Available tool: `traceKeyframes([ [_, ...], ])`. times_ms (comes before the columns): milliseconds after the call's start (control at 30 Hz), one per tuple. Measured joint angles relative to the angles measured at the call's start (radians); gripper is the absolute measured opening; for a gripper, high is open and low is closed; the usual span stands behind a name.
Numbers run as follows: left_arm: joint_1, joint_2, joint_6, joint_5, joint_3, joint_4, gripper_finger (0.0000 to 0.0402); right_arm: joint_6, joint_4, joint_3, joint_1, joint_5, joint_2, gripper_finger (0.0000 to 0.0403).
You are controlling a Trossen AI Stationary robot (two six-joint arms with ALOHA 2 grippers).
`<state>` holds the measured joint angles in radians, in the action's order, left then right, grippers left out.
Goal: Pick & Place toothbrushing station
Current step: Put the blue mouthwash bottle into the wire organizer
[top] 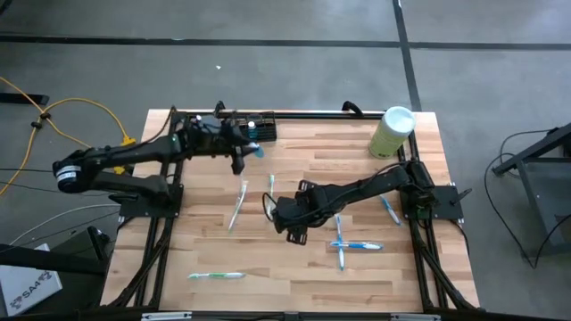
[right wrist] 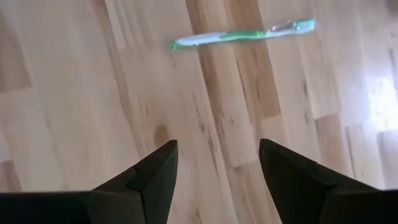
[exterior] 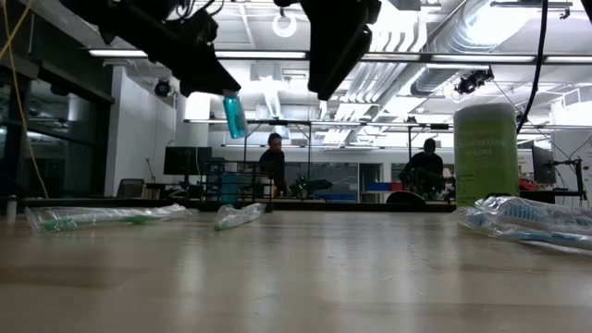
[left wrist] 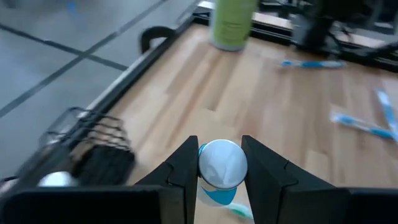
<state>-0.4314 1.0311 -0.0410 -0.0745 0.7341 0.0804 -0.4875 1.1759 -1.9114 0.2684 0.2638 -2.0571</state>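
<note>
My left gripper (top: 252, 149) is over the table's far left part, shut on a small blue bottle with a white cap, just near of the black slotted holder (top: 260, 127) that stands at the far edge. The holder also shows in the left wrist view (left wrist: 102, 154). In the low view the bottle's teal end (exterior: 234, 116) sticks out below the left gripper's fingers, well above the table. My right gripper (top: 296, 234) is open and empty over the table's middle. It shows in its own wrist view (right wrist: 217, 168) above bare wood, with a green toothbrush (right wrist: 242, 34) farther off. My left gripper pinches the small bottle between its two fingers (left wrist: 186, 168); I see it end-on (left wrist: 222, 160), running along the fingers. Its teal end (exterior: 234, 116) juts down past the fingertips. The bottle is lifted clear of the table. The fingers have its white-capped end.
A pale green cylinder with a white lid (top: 393, 132) stands at the far right. Wrapped toothbrushes lie on the wood: a green one near the front left (top: 216, 275), two near the middle (top: 237, 207), crossed blue ones (top: 352, 245) and another (top: 389, 209) at the right.
</note>
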Motion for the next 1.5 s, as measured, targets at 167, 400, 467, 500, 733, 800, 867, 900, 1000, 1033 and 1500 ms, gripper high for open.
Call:
traceKeyframes([
  [167,-0.12,0.052,0.002,-0.06,0.005,-0.024,0.009,-0.003,-0.001,0.0,0.0,0.015,0.0,0.0216],
  [400,-0.194,0.214,0.041,-0.092,0.132,-0.026,0.009,0.013,-0.001,0.0,0.0,0.028,0.0,0.0216],
  [467,-0.199,0.252,0.042,-0.087,0.169,-0.027,0.009,0.014,-0.001,0.0,0.0,0.042,0.0,0.0216],
  [500,-0.202,0.265,0.043,-0.073,0.182,-0.027,0.009,0.016,0.001,0.0,0.0,0.048,0.0,0.0216],
  [733,-0.205,0.288,0.057,0.071,0.203,-0.005,0.009,0.02,0.015,0.0,-0.001,0.052,0.0,0.0216],
  [800,-0.209,0.288,0.069,0.103,0.203,-0.002,0.009,0.02,0.015,0.0,-0.002,0.052,0.0,0.0216],
  [867,-0.218,0.288,0.072,0.104,0.205,-0.005,0.009,0.021,0.015,0.0,-0.002,0.052,0.0,0.0216],
  [900,-0.224,0.288,0.072,0.102,0.205,-0.007,0.009,0.021,0.015,0.0,-0.002,0.052,0.0,0.0216],
  [1000,-0.245,0.288,0.071,0.098,0.205,-0.004,0.009,0.022,0.015,0.0,-0.002,0.052,0.0,0.0216],
  [1033,-0.252,0.288,0.071,0.091,0.205,-0.004,0.009,0.022,0.014,0.0,-0.002,0.052,0.0,0.0216],
  [1500,-0.277,0.389,0.045,0.009,0.206,-0.055,0.009,0.029,0.012,0.0,-0.002,0.052,-0.001,0.0216],
])
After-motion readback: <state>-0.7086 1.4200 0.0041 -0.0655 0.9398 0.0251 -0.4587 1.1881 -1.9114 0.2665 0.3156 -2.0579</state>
